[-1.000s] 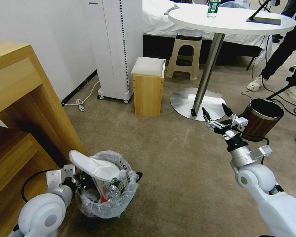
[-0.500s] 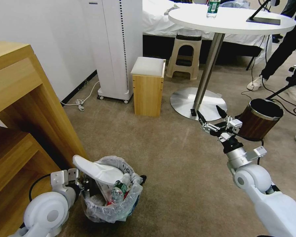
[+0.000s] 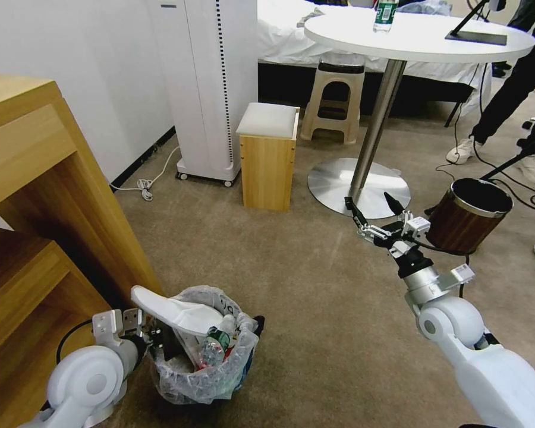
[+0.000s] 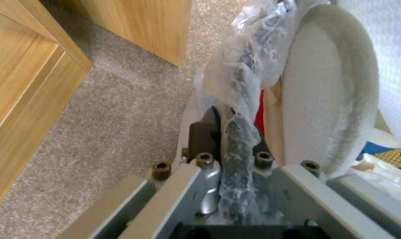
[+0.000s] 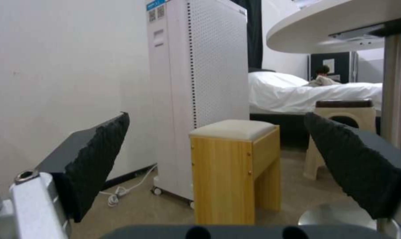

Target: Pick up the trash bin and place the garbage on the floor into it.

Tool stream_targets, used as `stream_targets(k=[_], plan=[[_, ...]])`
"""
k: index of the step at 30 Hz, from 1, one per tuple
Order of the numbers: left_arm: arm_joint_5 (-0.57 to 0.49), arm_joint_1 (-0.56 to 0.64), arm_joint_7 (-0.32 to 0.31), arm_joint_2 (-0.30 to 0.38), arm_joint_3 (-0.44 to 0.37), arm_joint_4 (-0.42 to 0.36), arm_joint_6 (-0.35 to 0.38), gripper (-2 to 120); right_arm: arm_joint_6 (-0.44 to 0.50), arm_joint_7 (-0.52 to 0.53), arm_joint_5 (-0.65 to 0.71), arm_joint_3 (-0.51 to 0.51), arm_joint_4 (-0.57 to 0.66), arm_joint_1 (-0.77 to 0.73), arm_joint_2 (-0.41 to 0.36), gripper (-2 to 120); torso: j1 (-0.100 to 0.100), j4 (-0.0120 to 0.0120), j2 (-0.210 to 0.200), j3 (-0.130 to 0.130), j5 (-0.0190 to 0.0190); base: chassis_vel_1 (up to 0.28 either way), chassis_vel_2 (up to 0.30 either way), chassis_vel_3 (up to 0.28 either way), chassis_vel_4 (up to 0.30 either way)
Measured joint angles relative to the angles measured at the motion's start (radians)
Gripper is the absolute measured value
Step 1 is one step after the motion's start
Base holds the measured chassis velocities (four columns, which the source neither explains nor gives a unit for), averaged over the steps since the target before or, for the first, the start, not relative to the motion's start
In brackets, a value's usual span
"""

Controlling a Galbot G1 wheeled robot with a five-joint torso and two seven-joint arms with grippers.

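Note:
The trash bin, lined with a crinkled clear bag, hangs low at my left over the beige floor. My left gripper is shut on its rim; in the left wrist view the left gripper pinches the bagged rim. Garbage fills the bin: a white slipper sticks out over the rim, beside a small bottle, and the slipper and a red wrapper also appear from the wrist. My right gripper hovers open and empty near the table base, and the right gripper faces the stool.
A wooden desk stands close on the left. Ahead are a wooden stool, a white tower appliance with its cord, and a round table's metal base. A brown wood-grain bin and cables lie at right.
The left arm has lowered the trash bin a little. The open right gripper has drifted to the left. The room itself has not shifted.

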Motion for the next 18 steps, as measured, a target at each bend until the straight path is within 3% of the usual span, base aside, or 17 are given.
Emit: stream_targets(k=[9,17,18], plan=[[-0.01,-0.001,0.007,-0.004,-0.007,-0.003,0.0,3,0.001,-0.001,0.0,-0.014,-0.01,0.016,0.0,100,0.0,-0.0001,0.0,0.0,-0.0004,0.0,0.0,0.0,0.0],[-0.024,0.0,0.017,0.02,-0.031,-0.058,0.0,28,-0.001,-0.001,0.003,-0.019,-0.016,0.027,0.001,100,0.0,-0.0001,0.0,0.0,-0.0003,0.0,0.0,0.0,0.0],[-0.005,0.002,0.024,0.034,-0.038,-0.062,0.0,41,-0.003,0.0,0.004,-0.021,-0.02,0.03,0.003,100,0.0,-0.0001,0.0,0.0,-0.0003,0.0,0.0,0.0,0.0]])
